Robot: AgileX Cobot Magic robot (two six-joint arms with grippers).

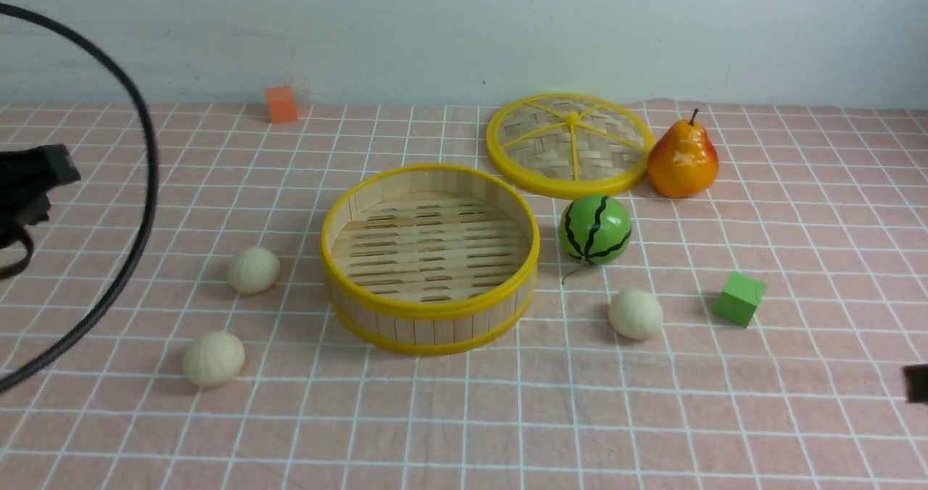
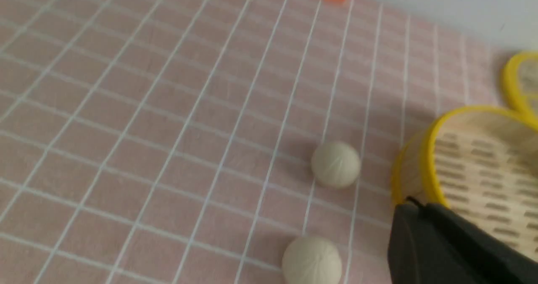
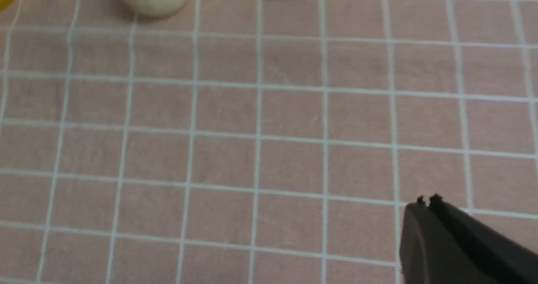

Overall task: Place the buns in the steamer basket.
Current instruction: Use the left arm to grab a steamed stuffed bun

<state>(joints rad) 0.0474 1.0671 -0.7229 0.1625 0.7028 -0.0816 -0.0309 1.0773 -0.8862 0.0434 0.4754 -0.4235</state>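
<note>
**Nothing loaded yet, both sets of jaws pinched together**

Seeing steamer basket (image 1: 431, 309) mid-cloth, upright, slatted floor bare. Counting three buns, all outside it on the pink checked cloth (image 1: 464, 432):
- left rear bun (image 1: 254, 270): near the basket's left wall, not touching
- left front bun (image 1: 214, 359): closer to the robot, a bit further left, apart from the other
- right bun (image 1: 635, 314): off the basket's right side, in front of the watermelon ball (image 1: 594, 229), with the green cube (image 1: 739, 299) to its right

Lid (image 1: 569, 144) flat behind and right of the basket, pear (image 1: 682, 158) upright right beside its edge. Orange cube (image 1: 281, 104) back by the wall, well apart from everything.

Left gripper (image 2: 414, 202): fingertips pressed together, gripping nothing. In its wrist view, tip overlapping the basket's rim, both left buns clear of it. Front view catching only a dark bit of that arm plus a cable loop (image 1: 148, 185) at the left edge.

Right gripper (image 3: 426, 200): fingers likewise together, nothing between them, over bare cloth, right bun well apart at the frame edge
</note>
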